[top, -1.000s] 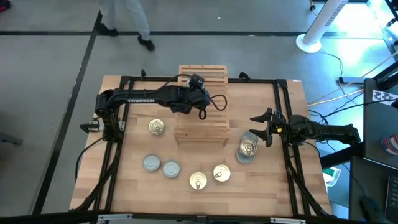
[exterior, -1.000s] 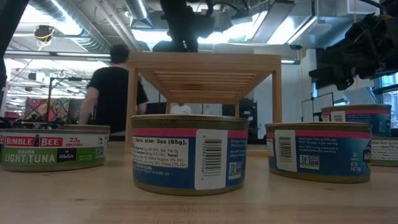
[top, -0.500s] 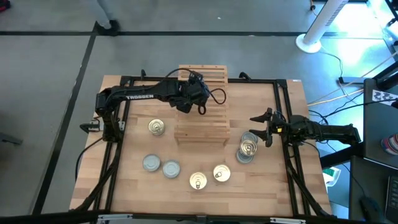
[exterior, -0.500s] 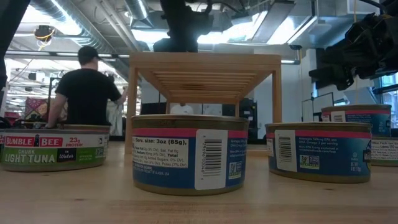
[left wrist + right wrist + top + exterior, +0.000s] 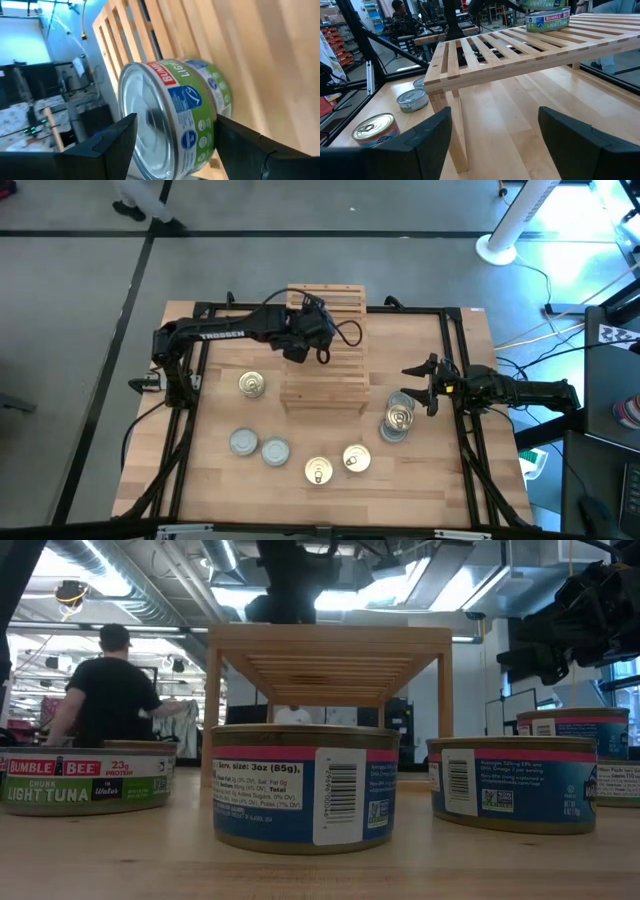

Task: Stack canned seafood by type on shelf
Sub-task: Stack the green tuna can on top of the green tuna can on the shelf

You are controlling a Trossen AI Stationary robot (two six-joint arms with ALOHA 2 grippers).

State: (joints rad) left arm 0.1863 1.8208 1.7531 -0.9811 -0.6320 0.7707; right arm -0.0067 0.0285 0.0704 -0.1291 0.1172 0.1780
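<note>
Barely moved since earlier: left gripper (image 5: 172, 145), jaws apart astride green tin (image 5: 175, 120) resting on another tin on slats. Right gripper (image 5: 417, 385) waiting, jaws open, near worktop's right edge beside stacked tins (image 5: 398, 418). Risk: lifting askew, clipping tin, rolling it off.

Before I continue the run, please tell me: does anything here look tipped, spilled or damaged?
Nothing stands out. The green-labelled can sits on another can on the shelf between the open left gripper's fingers. The loose cans stand upright on the table. The right gripper waits open.
</note>
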